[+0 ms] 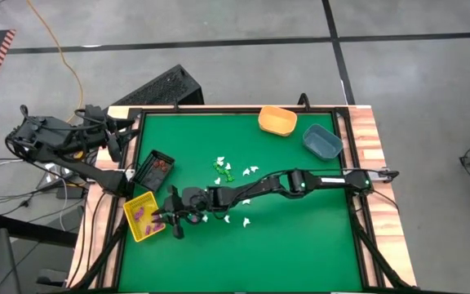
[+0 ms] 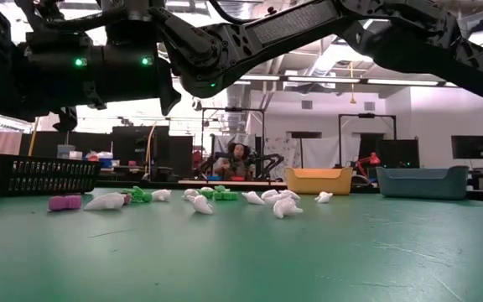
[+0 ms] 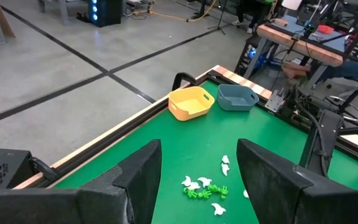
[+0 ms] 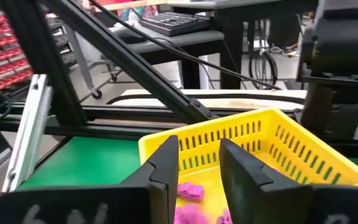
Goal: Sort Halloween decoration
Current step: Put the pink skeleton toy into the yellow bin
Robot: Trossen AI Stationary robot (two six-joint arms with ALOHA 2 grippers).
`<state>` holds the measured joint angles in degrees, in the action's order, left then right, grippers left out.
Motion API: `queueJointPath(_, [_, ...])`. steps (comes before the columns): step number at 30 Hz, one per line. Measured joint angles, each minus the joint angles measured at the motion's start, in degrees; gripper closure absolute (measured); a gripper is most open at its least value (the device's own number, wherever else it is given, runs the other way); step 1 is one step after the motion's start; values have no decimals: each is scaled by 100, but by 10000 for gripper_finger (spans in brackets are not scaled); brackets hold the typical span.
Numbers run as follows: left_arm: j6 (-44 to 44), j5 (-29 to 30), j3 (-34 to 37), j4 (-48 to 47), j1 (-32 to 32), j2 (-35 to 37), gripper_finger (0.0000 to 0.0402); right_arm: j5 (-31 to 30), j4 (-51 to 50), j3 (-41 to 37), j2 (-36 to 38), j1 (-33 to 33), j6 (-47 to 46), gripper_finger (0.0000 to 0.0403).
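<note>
Even overhead lighting; soft shadows on the worktop [image 1: 300,245]. Low view: backlit arms, ceiling glare at 12 o'clock.

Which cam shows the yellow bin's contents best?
Right wrist view: the yellow bin fills the lower centre and right of the frame, purple trinkets plain on its floor beyond the right pincer. High view shows the bin small, with purple specks inside. Low view catches only a yellow sliver at the edge. Left wrist view misses it.

The green bench [image 1: 300,245] carries yellow [image 1: 144,219], black [image 1: 154,170], orange [image 1: 277,121] and blue bins [image 1: 322,141], plus scattered white and green trinkets [image 1: 228,171].
</note>
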<state>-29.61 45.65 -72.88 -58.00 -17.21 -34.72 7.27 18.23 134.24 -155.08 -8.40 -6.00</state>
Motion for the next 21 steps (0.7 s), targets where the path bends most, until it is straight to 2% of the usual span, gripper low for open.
queueJointPath(3, [-2,-42,0,0,-2,-1,202,-12,-158,47,134,62,5,285])
queueJointPath(6, [-3,-44,0,1,-2,-2,202,-9,-877,43,564,220,200,285])
queueJointPath(10, [-17,-44,0,4,0,0,202,-144,-2620,62,1527,514,637,285])
queueJointPath(16, [-22,-125,0,2,-1,0,202,-1017,-5689,57,2686,988,808,285])
queueJointPath(18, [-22,-125,0,4,-1,0,202,-1220,-6433,47,2989,1110,892,285])
queueJointPath(21, [-17,-125,0,2,-2,0,202,-1195,-7345,63,3435,1198,1052,285])
